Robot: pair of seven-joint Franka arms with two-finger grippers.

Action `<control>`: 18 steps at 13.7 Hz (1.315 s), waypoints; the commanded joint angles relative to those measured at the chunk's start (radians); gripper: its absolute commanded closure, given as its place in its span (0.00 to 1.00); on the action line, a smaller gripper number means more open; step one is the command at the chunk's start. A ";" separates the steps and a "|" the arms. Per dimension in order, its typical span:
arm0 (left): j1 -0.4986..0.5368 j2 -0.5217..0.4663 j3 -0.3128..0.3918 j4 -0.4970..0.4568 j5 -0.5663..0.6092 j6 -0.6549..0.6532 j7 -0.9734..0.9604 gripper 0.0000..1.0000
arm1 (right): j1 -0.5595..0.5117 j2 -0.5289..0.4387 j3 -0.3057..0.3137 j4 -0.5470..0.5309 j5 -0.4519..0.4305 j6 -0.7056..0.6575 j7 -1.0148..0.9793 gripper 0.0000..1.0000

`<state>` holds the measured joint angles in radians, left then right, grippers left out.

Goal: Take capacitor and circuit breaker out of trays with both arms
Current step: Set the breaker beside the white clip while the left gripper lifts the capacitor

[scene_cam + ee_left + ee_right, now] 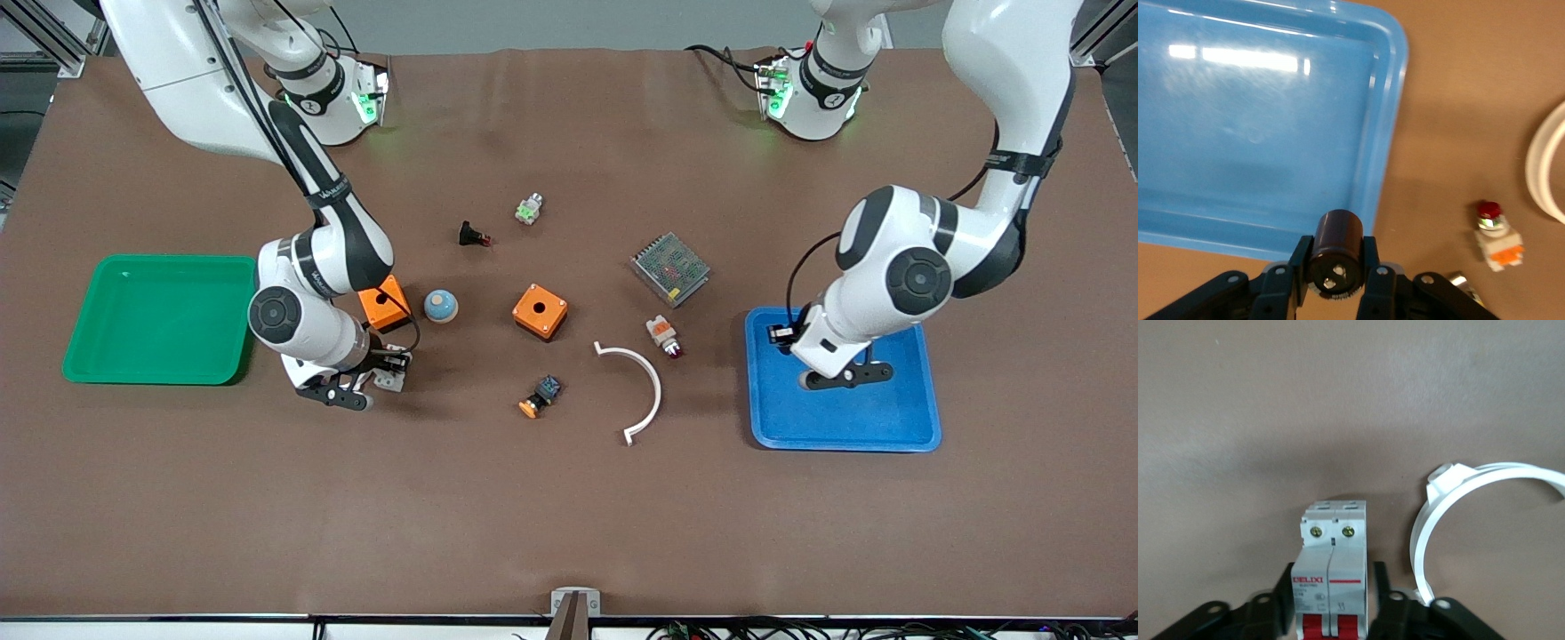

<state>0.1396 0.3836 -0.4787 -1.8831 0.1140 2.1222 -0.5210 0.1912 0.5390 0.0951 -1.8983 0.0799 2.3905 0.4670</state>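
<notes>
The capacitor (1337,233), a small black cylinder, sits between the fingers of my left gripper (1335,267). In the front view this gripper (813,380) hangs well above the blue tray (845,436), at the edge toward the table's middle. The breaker (1333,547), a white-grey block with red levers, lies on the table (391,375) beside the green tray (133,356). My right gripper (1333,603) is down at the table (378,380). Its fingers stand on either side of the breaker, with a thin gap at each side.
One orange box (385,302) lies by the right wrist, with a blue dome (440,305) beside it. Mid-table lie another orange box (540,311), a white arc (636,391), a white-and-orange part (662,335), an orange-capped switch (540,396) and a metal mesh unit (670,268).
</notes>
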 commanded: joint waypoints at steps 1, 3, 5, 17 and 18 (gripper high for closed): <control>0.003 -0.020 -0.043 0.001 0.004 -0.011 -0.077 1.00 | -0.024 -0.052 -0.012 0.047 0.008 -0.095 -0.011 0.13; -0.011 -0.017 -0.061 0.002 0.006 -0.010 -0.123 1.00 | -0.093 -0.128 -0.012 0.103 0.001 -0.296 -0.081 0.04; -0.052 -0.012 -0.061 0.010 0.007 -0.008 -0.183 1.00 | -0.150 -0.250 -0.011 0.087 0.003 -0.367 -0.201 0.00; -0.140 0.011 -0.060 0.035 0.015 -0.030 -0.453 1.00 | -0.268 -0.679 -0.009 0.097 0.001 -0.611 -0.272 0.00; -0.140 0.012 -0.060 0.035 0.015 -0.030 -0.476 1.00 | -0.266 -0.674 -0.008 0.103 0.000 -0.613 -0.283 0.00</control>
<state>0.0004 0.3883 -0.5355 -1.8598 0.1141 2.1094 -0.9487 -0.0621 -0.1277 0.0768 -1.7766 0.0788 1.7744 0.1972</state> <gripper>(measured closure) 0.656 0.000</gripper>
